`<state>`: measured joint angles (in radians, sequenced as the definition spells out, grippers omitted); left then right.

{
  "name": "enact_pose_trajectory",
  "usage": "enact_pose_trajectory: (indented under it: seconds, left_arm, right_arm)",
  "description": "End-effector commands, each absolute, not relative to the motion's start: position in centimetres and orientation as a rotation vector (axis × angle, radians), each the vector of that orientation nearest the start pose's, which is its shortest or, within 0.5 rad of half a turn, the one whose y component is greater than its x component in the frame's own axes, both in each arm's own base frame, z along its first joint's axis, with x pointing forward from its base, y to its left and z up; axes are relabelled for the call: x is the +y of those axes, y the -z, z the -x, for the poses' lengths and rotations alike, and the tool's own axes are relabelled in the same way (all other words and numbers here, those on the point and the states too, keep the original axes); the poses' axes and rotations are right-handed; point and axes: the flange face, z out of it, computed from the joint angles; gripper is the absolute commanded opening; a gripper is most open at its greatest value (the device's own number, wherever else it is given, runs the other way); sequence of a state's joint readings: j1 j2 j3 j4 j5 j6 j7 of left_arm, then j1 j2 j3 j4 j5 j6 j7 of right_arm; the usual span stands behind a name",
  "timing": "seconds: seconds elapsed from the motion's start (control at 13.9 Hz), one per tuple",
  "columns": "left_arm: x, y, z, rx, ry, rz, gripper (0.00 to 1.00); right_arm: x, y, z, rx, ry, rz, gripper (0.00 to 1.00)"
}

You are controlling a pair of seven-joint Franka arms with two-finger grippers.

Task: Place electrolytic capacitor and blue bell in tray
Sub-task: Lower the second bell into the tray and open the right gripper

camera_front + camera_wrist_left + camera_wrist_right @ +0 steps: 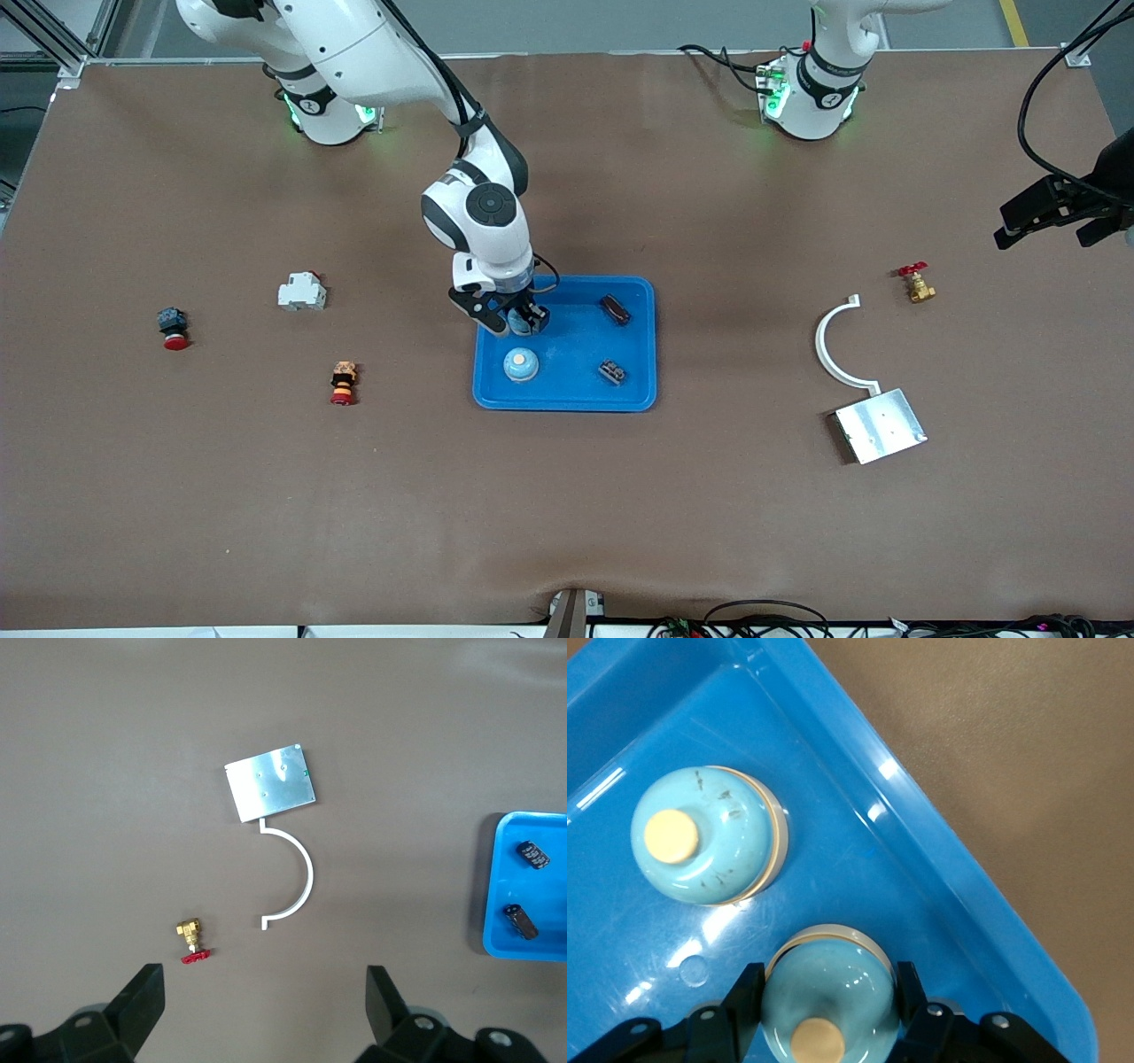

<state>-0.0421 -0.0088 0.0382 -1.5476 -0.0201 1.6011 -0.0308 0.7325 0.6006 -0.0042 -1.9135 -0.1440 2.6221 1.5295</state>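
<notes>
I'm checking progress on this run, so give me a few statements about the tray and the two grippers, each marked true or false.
1. The right gripper is shut on a blue bell over the tray. True.
2. No other bell is in the tray. False: a second blue bell already sits on the tray floor, nearer to the front camera than the held one.
3. Two dark capacitors lie in the tray, toward the left arm's end of it. True.
4. The left gripper is shut on the brass valve. False: it is open and waits above bare table, with the brass valve lying loose below.
5. The white curved bracket lies inside the tray. False: it lies on the table beside a metal plate.
</notes>
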Motion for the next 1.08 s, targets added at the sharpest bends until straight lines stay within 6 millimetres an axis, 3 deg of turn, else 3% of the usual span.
enact_pose_trajectory:
  seconds: [0.0,0.07,0.14,0.65,1.0]
  left_arm:
    - [-0.4,-64.6,-55.3,-0.031,0.109,3.158,1.0]
    - [-0.3,-64.5,-55.3,-0.034,0.106,3.158,1.0]
    - [-0.3,-64.5,-55.3,-0.034,0.106,3.158,1.0]
    - [-0.5,-64.9,-55.3,-0.034,0.116,3.159,1.0]
    - [0.0,-64.8,-55.3,-0.044,0.114,3.159,1.0]
  right_arm:
    - [42.9,-18.7,-47.7,1.041,0.206,2.893,0.0]
    - [42.8,-18.7,-47.9,1.046,0.207,2.892,0.54]
    - [42.8,-18.7,-47.9,1.06,0.206,2.884,1.0]
    - [42.9,-19.1,-47.9,1.062,0.209,2.887,1.0]
    - [43.8,-21.6,-49.5,1.056,0.228,2.882,1.0]
